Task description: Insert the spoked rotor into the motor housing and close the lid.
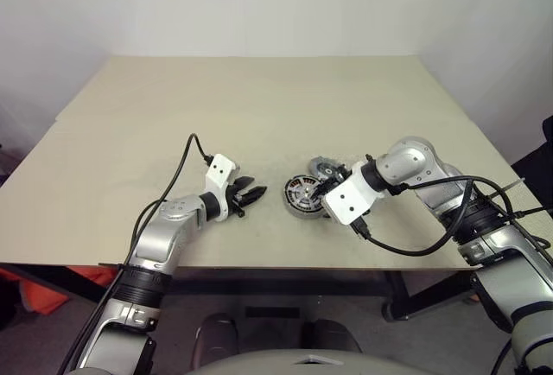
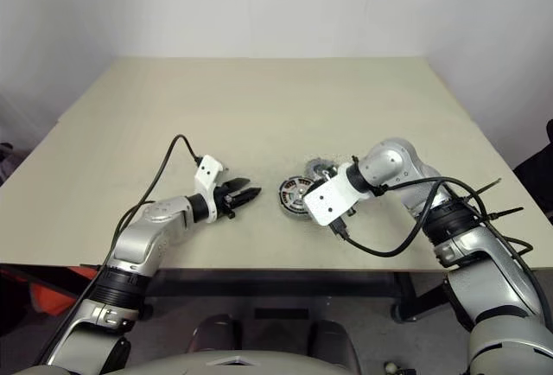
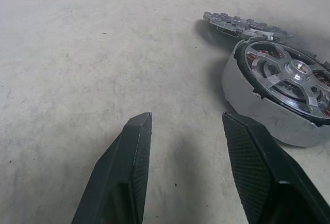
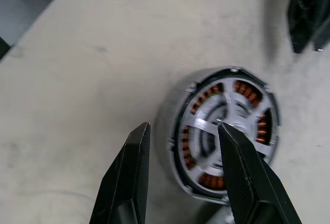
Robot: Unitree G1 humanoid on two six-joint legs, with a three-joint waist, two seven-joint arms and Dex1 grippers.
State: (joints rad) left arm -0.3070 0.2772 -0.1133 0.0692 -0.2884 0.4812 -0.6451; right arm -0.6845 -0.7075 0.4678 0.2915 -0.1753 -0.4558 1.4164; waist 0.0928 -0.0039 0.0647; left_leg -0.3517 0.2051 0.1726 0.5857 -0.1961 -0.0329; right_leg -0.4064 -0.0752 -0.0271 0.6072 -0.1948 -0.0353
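With the spoked rotor (image 4: 227, 131) seated, the motor housing (image 3: 268, 113) could be knocked by the empty, parted right gripper (image 4: 183, 131) hovering above.

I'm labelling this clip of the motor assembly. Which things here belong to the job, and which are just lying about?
Job:
- motor housing
- spoked rotor, sitting in the housing
- lid, on the table beside the housing
- left gripper, open
- right gripper, open over the housing

Just around:
- table
- something orange on the floor below the table
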